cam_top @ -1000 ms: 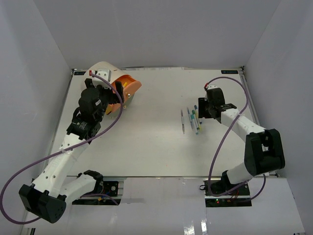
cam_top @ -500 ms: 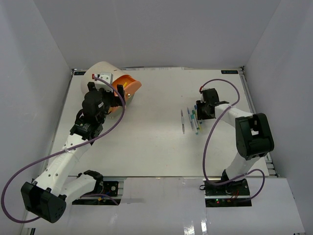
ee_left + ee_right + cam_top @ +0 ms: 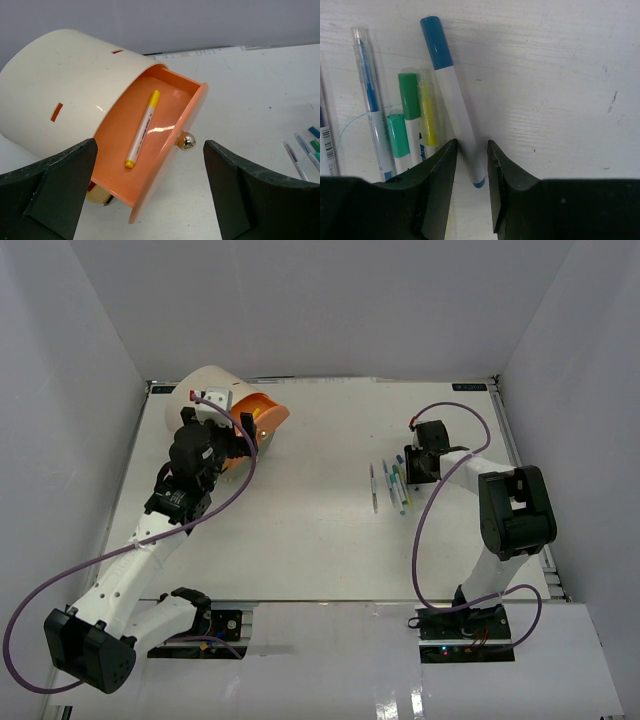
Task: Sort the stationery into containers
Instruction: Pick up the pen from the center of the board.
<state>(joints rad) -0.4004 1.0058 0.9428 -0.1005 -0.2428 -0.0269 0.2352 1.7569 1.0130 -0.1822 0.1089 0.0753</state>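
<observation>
The cream cylindrical organizer (image 3: 200,390) lies at the back left with its orange drawer (image 3: 262,415) pulled out. In the left wrist view the drawer (image 3: 170,95) holds a yellow-capped marker (image 3: 143,127), and its brass knob (image 3: 188,142) faces me. My left gripper (image 3: 235,438) is open and empty, with its jaws wide on either side of the drawer front (image 3: 150,150). Several pens (image 3: 392,485) lie in a row at the right. My right gripper (image 3: 408,468) is down at the table, closing on the white blue-capped marker (image 3: 450,95) near its end (image 3: 471,150).
Beside the blue marker lie a green marker (image 3: 409,100), a yellow highlighter (image 3: 427,115), a teal-capped marker (image 3: 397,135) and a clear blue pen (image 3: 370,100). White walls enclose the table on three sides.
My right arm folded in and lowered onto the pen row over the last second. The left gripper drew slightly closer to the open drawer.
</observation>
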